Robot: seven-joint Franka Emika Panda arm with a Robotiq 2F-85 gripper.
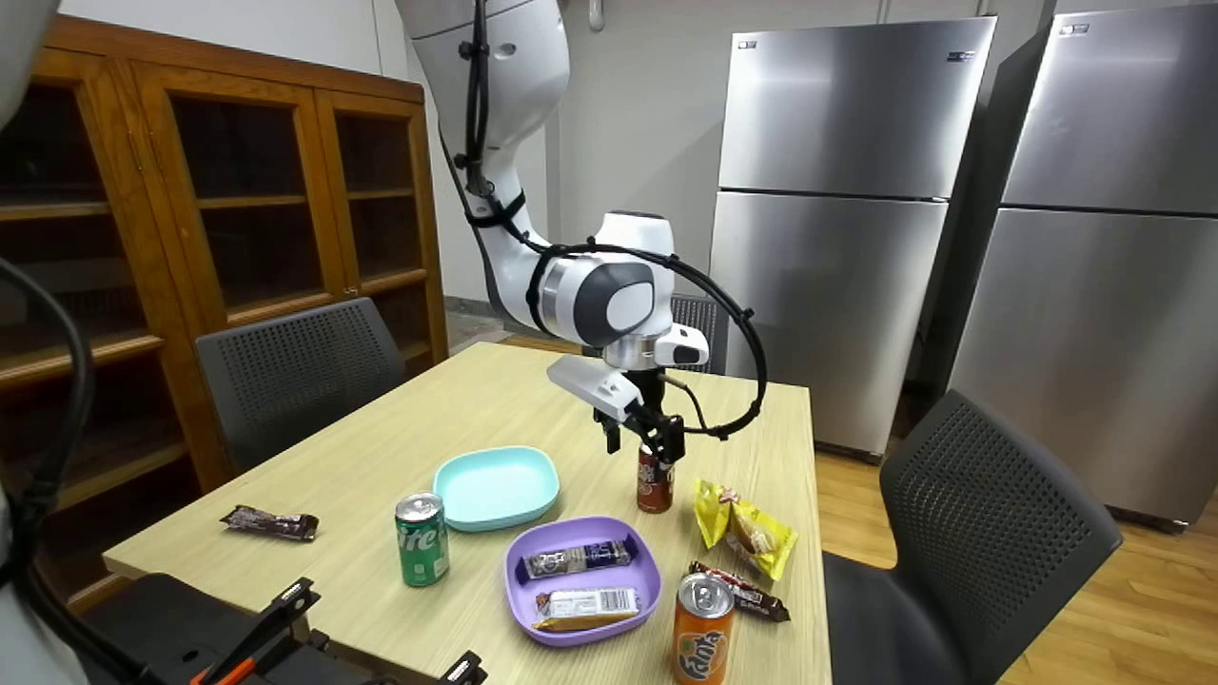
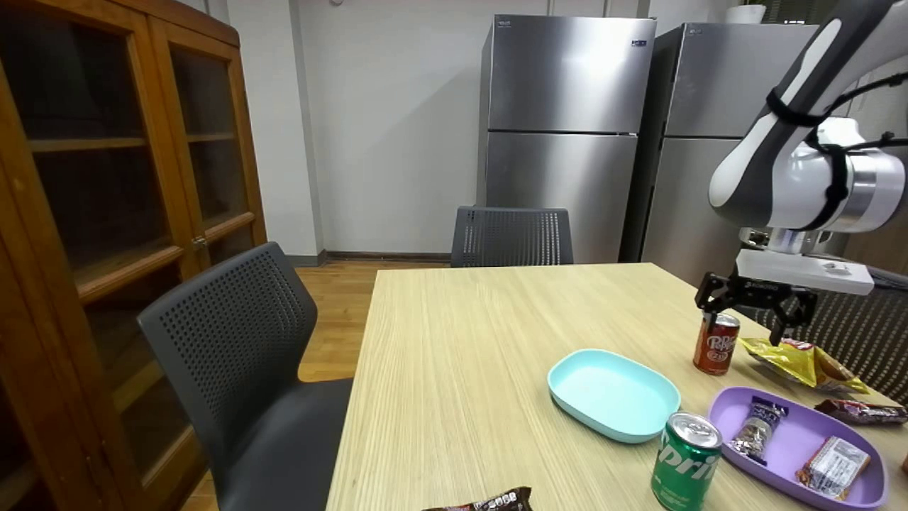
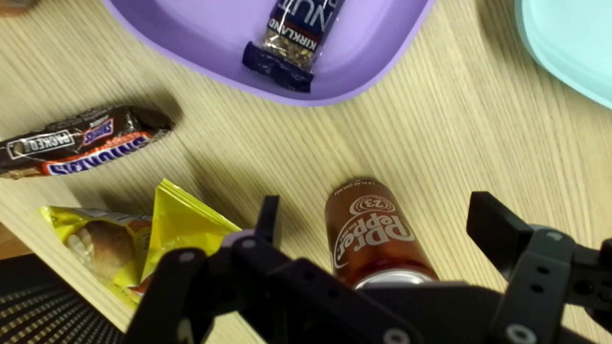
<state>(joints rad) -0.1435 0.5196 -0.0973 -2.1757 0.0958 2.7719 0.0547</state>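
Gripper (image 3: 375,219) is spread wide with nothing in its grip, hanging right by the top of an upright Dr Pepper can (image 3: 375,243). In the wrist view the can shows up between the two fingers with a gap on either side, but I can't tell if they're actually down around it. In both exterior views a finger hides part of the can's top.

As for clutter: a crinkled yellow snack bag (image 1: 756,533) sits just beside the can, and a finger overlaps it in the wrist view, so that's the tightest spot. Near the bag there's a Snickers bar (image 3: 86,145), with an orange Fanta can (image 1: 702,642) standing close by. Then you've got a purple dish (image 1: 650,571) holding a Kirkland nut bar (image 1: 579,559) plus a wrapped bar with a barcode label (image 1: 590,604). Next to that is a turquoise dish (image 1: 500,485), and a green Sprite can (image 1: 422,552) stands near both dishes. A dark-wrapped bar (image 1: 271,523) lies well apart from the rest.

Around the worktop (image 1: 457,409): a dark grey chair (image 1: 990,504) on the snack bag side, a wooden glass-door cabinet (image 1: 228,200), and a stainless fridge (image 1: 837,295).
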